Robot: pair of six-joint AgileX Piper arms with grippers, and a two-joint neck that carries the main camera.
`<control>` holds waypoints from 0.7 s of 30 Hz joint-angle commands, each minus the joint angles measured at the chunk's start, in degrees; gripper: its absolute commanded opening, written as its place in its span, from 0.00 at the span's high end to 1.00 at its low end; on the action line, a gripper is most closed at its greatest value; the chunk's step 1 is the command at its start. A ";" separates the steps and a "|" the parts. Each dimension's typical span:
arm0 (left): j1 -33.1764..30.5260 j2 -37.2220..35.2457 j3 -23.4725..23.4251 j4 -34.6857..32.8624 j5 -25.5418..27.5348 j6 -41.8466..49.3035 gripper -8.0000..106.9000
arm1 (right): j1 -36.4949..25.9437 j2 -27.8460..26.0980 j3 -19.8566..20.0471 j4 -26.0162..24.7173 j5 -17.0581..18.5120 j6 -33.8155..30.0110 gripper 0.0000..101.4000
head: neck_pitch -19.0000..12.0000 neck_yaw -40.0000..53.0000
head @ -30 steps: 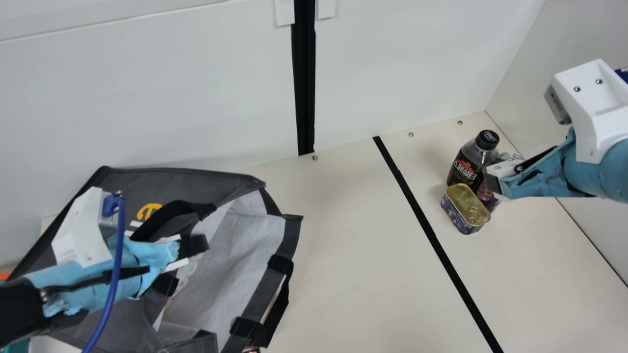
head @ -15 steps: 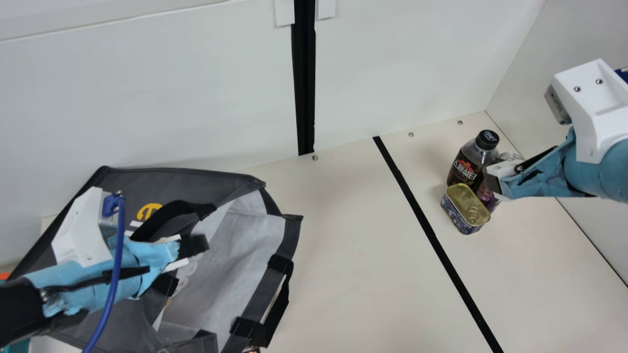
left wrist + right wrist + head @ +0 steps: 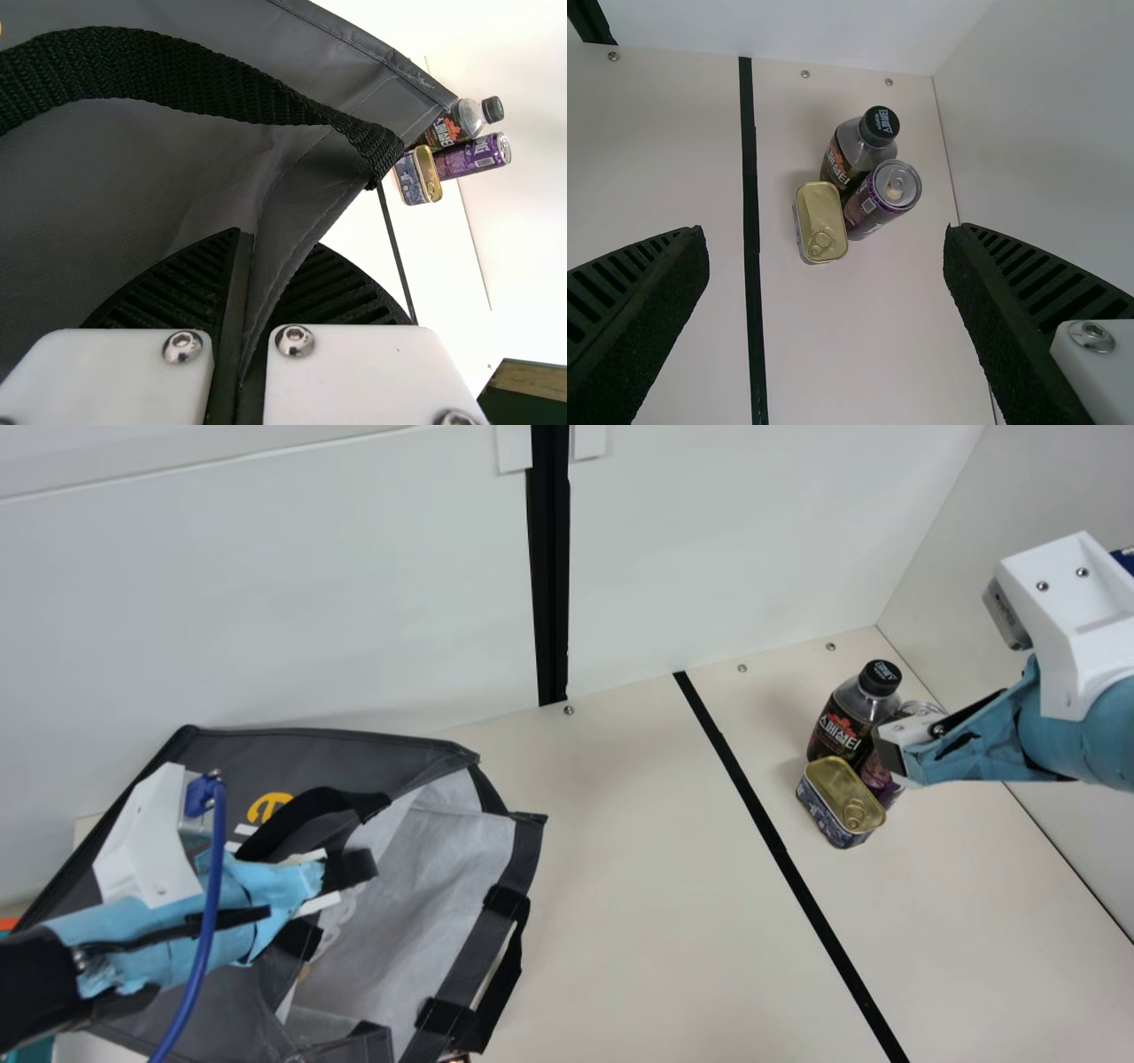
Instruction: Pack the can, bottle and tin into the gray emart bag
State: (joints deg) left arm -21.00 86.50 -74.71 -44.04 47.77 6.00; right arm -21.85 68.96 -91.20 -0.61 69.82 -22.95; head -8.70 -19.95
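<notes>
At the main view's left, my left gripper point(image 3: 341, 881) is at the edge of the gray bag point(image 3: 416, 895), whose mouth gapes towards the right. The left wrist view shows the left gripper point(image 3: 244, 310) shut on the bag's edge point(image 3: 292, 204). My right gripper point(image 3: 895, 757) hangs over the items at the right; in its wrist view the right gripper point(image 3: 826, 266) is open, nothing between its fingers. The bottle point(image 3: 842, 726) and tin point(image 3: 840, 802) stand close together, with the purple can point(image 3: 877, 779) partly behind the right gripper. The right wrist view shows the can point(image 3: 877, 202) upright beside both.
A pale wall point(image 3: 266, 602) runs along the back and another wall point(image 3: 1045, 496) rises at the right. Black tape point(image 3: 780, 850) crosses the cream table point(image 3: 638, 886) between the bag and the items.
</notes>
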 commanded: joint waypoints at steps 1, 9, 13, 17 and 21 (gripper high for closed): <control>0.00 0.00 0.00 0.00 0.00 0.00 0.84 | 0.43 0.11 -0.08 -0.41 0.00 0.48 0.10 | -1.30 -0.05; 0.00 0.00 0.00 0.00 0.00 0.00 0.84 | -0.38 1.40 -0.74 -1.52 0.08 0.15 0.10 | -1.30 -0.05; 0.00 0.00 0.00 0.00 0.00 0.00 0.84 | -1.35 2.41 -1.15 -1.66 0.08 -0.82 0.10 | -1.30 -0.05; 0.00 0.00 0.00 0.00 0.00 0.00 0.84 | -2.40 3.56 -1.38 -1.64 0.08 -2.20 0.10 | -1.30 -0.05; 0.00 0.00 0.00 0.00 0.00 0.00 0.84 | -3.53 4.71 -1.44 -1.38 0.08 -3.67 0.10 | -1.30 -0.05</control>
State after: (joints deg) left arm -21.00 86.50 -74.71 -44.04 47.77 6.00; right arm -25.15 73.50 -92.56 -2.20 69.85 -26.29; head -8.70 -19.86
